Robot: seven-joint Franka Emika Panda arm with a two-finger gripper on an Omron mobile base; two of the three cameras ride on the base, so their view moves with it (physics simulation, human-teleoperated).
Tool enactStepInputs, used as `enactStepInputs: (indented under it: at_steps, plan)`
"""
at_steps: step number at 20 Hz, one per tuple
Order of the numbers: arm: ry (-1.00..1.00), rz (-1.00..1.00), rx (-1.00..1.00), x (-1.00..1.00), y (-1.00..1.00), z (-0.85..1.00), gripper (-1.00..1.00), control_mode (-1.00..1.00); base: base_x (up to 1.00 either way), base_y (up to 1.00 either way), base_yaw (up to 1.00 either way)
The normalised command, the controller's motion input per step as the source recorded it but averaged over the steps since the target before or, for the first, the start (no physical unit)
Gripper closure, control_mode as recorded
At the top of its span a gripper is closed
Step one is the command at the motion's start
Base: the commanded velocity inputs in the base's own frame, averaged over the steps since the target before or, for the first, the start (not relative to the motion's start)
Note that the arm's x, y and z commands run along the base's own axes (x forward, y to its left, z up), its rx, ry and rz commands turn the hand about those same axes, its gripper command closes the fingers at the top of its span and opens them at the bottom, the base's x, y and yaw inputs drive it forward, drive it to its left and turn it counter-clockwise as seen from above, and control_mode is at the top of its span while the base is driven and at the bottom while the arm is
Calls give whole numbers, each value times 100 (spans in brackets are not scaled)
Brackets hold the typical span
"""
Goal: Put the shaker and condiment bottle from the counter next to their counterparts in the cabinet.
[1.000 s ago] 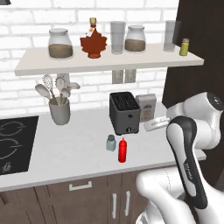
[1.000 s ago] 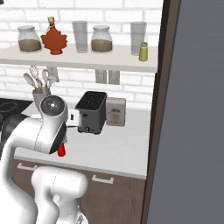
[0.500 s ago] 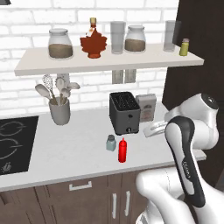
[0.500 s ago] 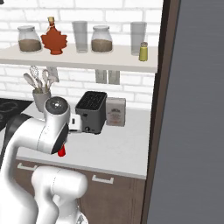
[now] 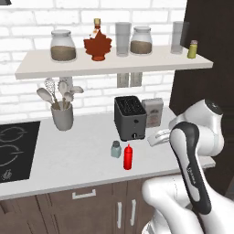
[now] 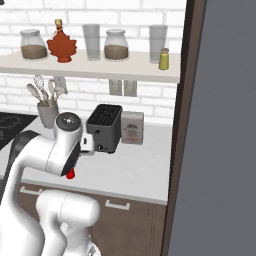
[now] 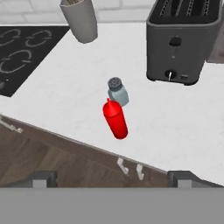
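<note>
The surface [image 5: 68, 160] runs off-white across the left base view over dark drawer fronts, and above it the shelf [image 5: 114, 66] carries jars, glasses, the leaf-shaped syrup bottle [image 5: 97, 44] and, at its far end, the yellow-green shaker [image 5: 193, 49]. A dark toaster [image 5: 130, 118] stands mid-surface with a utensil cup [image 5: 62, 116] well off at its 9 o'clock. Just in front of the toaster, at its 6 o'clock, stands the red bottle [image 5: 128, 157], upright, with the blue-grey shaker [image 5: 116, 149] close beside it at 10 o'clock; from the hand view the two look nearly touching, so nothing has yet gone up to the shelf. The gripper [image 7: 112, 181] hangs above the surface's front edge, its tips [image 7: 43, 178] set wide apart with nothing between them. The bottle is probably light, smooth and slightly squashy plastic, so I would take it around the straight body below the nozzle, not the taper. The shaker looks hard, light and slick; a grip low across its body, under the metal cap, seems safest, and either pick risks nudging its neighbour over.
</note>
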Motion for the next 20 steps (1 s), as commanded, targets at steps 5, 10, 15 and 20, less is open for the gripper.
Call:
enactStepInputs:
  at_steps: [5,10,15,20]
  plan:
    - [-22,0,19,-18,0,-21,-100,-100,0,0,0]
    - [-36,0,19,-28,0,-28,-100,-100,0,0,0]
    - [-19,0,3,-22,-3,-2,-100,-100,0,0,0]
    - [-3,0,0,0,13,-65,-100,-100,0,0,0]
